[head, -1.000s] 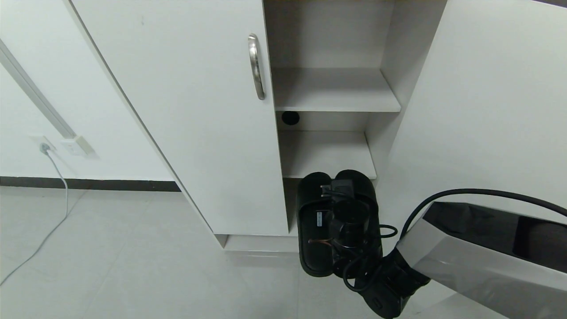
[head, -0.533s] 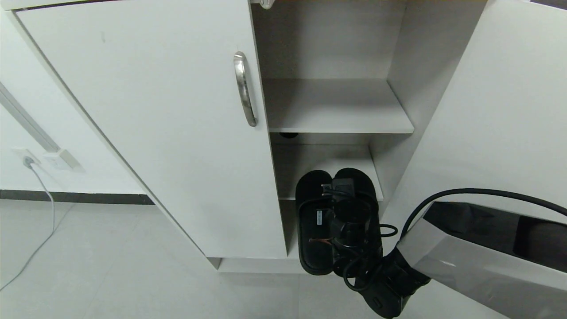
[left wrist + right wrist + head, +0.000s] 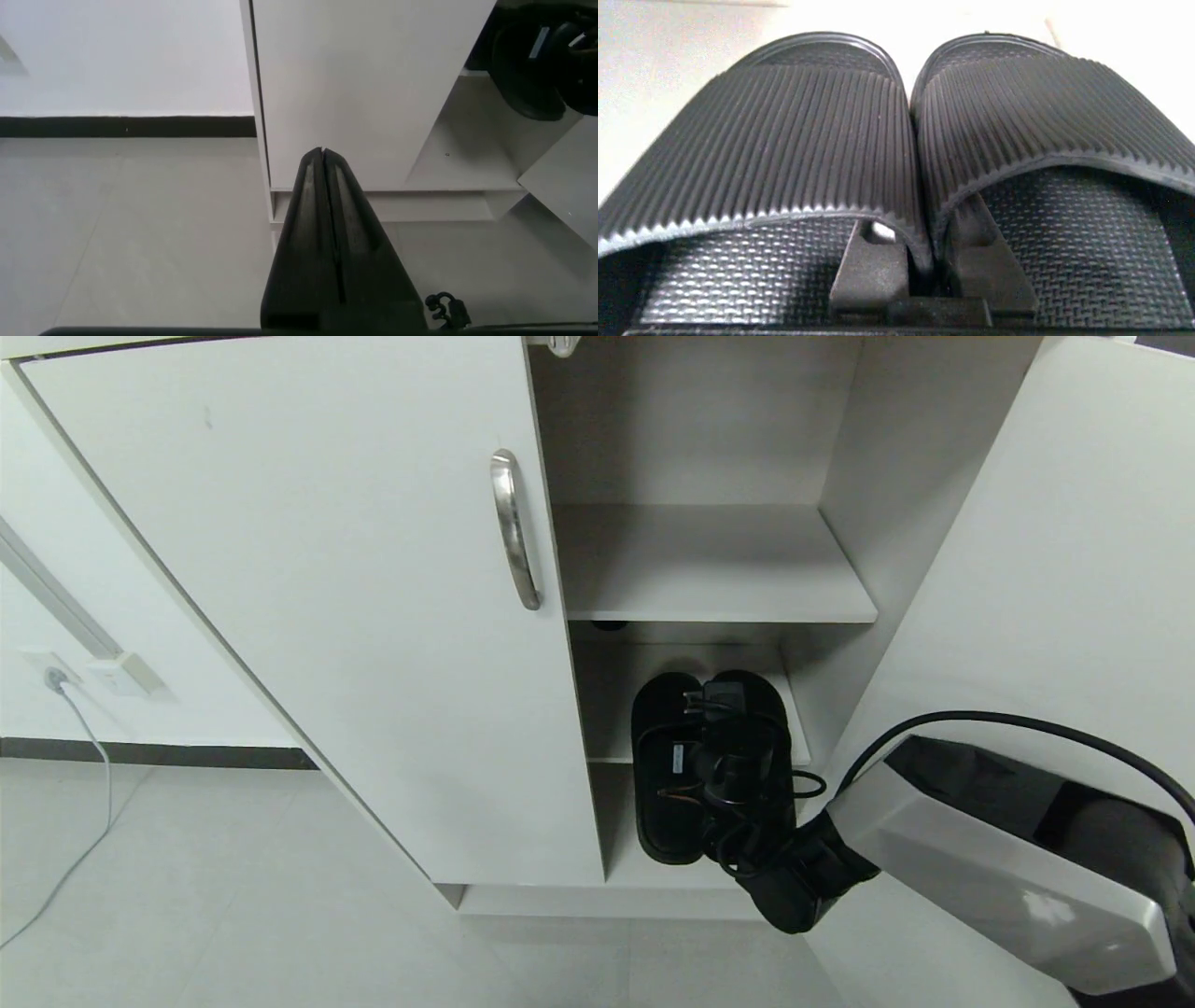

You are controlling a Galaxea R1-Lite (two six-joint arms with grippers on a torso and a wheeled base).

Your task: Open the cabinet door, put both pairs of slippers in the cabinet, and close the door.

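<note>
Right gripper (image 3: pixel 924 275) clamps pair of black ribbed rubber slide slippers (image 3: pixel 665 812) held side by side, fingers (image 3: pixel 868 275) tucked under the straps and pinching the two touching inner edges. Slippers sit in the open right half of white wooden cabinet (image 3: pixel 709 560), toes over lower shelf (image 3: pixel 611 700), heels past its front edge; contact with shelf unclear. Right door (image 3: pixel 1055 569) open, left door (image 3: pixel 327 597) closed, with steel bar handle (image 3: pixel 515 527). Left gripper (image 3: pixel 322 168) clenched, empty, above grey floor tiles (image 3: pixel 140 233) near cabinet base.
</note>
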